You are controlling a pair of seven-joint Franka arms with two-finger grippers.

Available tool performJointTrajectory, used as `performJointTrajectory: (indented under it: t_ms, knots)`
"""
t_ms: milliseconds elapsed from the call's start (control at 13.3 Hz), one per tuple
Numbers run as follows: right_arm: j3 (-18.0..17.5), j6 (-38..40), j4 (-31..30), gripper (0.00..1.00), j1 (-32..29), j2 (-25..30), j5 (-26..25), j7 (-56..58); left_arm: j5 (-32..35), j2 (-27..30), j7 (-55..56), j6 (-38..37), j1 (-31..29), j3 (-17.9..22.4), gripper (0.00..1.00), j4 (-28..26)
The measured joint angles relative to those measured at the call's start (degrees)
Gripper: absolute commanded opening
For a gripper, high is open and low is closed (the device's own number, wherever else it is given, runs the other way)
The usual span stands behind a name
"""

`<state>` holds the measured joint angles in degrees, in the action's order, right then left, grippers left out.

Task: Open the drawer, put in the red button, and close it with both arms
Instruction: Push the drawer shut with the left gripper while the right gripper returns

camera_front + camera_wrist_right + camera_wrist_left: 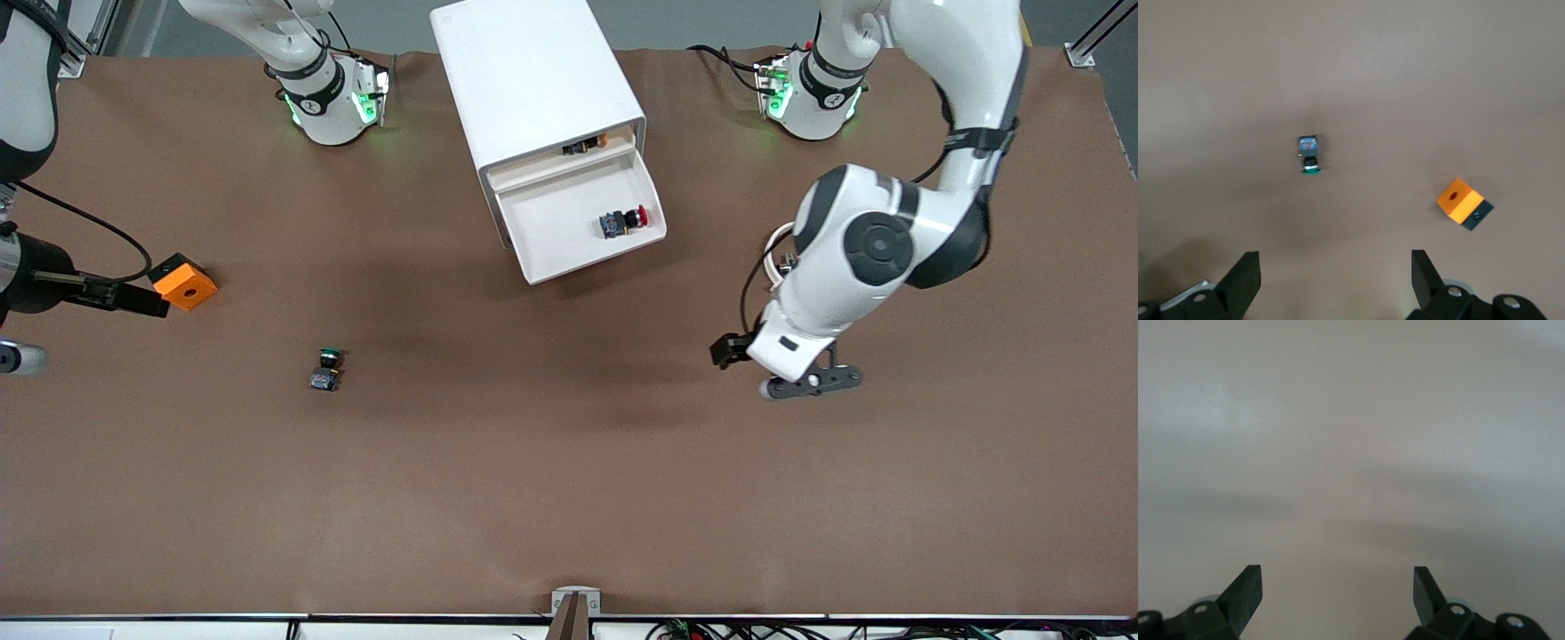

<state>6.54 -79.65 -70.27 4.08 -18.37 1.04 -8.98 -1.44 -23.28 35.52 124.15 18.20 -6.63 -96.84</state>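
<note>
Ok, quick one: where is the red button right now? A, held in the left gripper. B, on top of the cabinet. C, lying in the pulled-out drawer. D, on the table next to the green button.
C: the red button lies inside the open drawer, which is pulled out of the white cabinet, with no gripper near it.

Red button, white drawer, orange cube

Even light (wrist views blurred)
</note>
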Motion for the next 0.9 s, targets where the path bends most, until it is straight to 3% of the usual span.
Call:
performJointTrajectory:
  t_ms: [450,901]
  knots:
    - [-0.4,-0.15,-0.17,1.0,0.0,0.35,-0.8,0.39,0.0,-3.89,20.23,2.6,11.73,-0.2,1.0,0.43]
    - [-0.63,-1.58,-1.17,1.0,-0.41,0.35,-0.12,1.14,0.0,-6.26,30.14,2.6,20.12,-0.2,1.0,0.42]
